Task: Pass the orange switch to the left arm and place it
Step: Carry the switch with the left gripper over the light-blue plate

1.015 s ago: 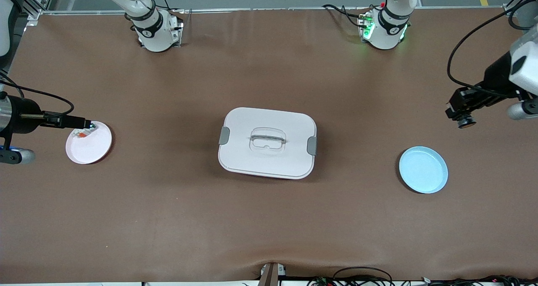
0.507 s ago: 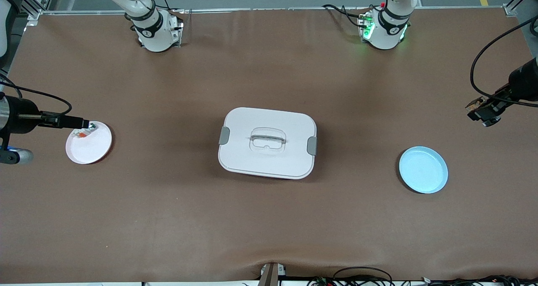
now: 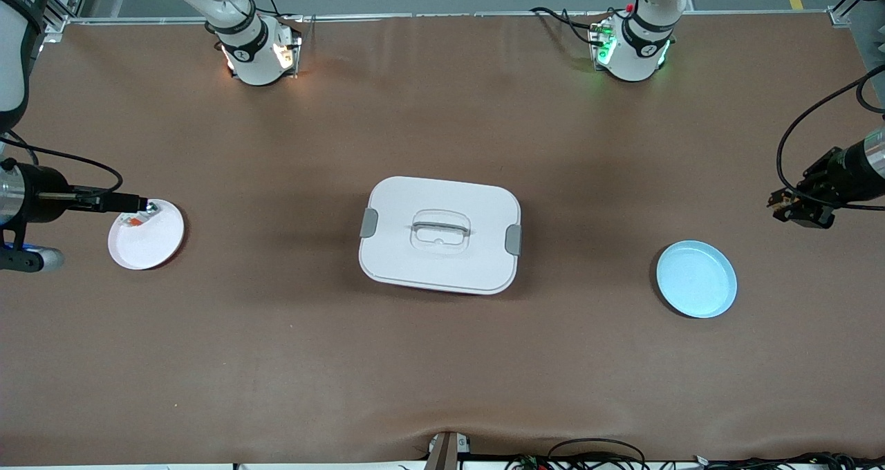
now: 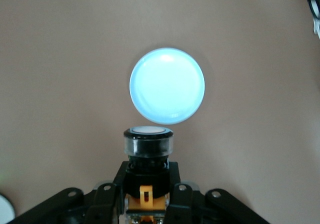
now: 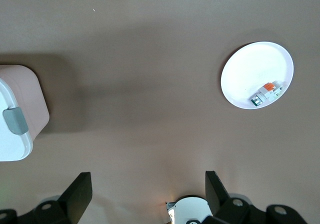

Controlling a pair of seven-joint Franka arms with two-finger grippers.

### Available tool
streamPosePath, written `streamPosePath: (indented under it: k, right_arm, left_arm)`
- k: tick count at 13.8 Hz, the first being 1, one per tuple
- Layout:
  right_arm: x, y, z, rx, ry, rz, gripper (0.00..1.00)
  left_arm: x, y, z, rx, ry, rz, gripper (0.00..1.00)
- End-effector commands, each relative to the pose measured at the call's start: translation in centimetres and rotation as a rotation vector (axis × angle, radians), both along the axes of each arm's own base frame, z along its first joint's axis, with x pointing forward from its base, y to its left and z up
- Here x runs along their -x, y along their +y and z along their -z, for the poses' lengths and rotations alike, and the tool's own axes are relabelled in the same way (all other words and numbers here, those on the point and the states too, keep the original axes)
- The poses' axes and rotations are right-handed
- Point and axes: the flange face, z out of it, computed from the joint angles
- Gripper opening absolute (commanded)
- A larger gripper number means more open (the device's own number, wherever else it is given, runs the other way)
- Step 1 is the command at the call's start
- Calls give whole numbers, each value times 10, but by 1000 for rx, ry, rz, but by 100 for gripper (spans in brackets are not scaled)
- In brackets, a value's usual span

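The smooth white box (image 3: 440,235) with rounded corners lies mid-table. The left gripper (image 3: 795,207) hangs near the round blue plate (image 3: 696,279).

The left gripper's jaws clamp the orange switch (image 4: 148,156), its long axis and glossy round cap pointing toward the plate.

The right gripper (image 5: 147,196) is wide open, holding nothing.

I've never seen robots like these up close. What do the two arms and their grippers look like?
Both arms are white with black joint rings, on round white bases. The left arm has green lights at its base, the right arm a warm glow. Wrists are silver and black, trailing black cables. The left gripper and right gripper are black.
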Motion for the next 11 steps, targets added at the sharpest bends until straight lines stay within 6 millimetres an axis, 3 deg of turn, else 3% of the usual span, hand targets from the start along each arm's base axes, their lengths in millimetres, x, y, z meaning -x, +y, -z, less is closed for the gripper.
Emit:
streamPosePath:
  k: [1,4,8,11]
  right_arm:
    - [3,-3,7,8,9,-15,100]
    - [1,-5,30,18,28,-28,100]
    - [1,-22,34,-2,24,-69,100]
    - [-1,-12,32,1,8,-83,100]
  left_arm:
    - [0,8,37,-58,-25,-52,1]
    - [-15,20,80,-98,-11,-146,1]
    - [-31,13,132,-94,4,-223,1]
    - [-40,11,167,-91,5,-276,1]
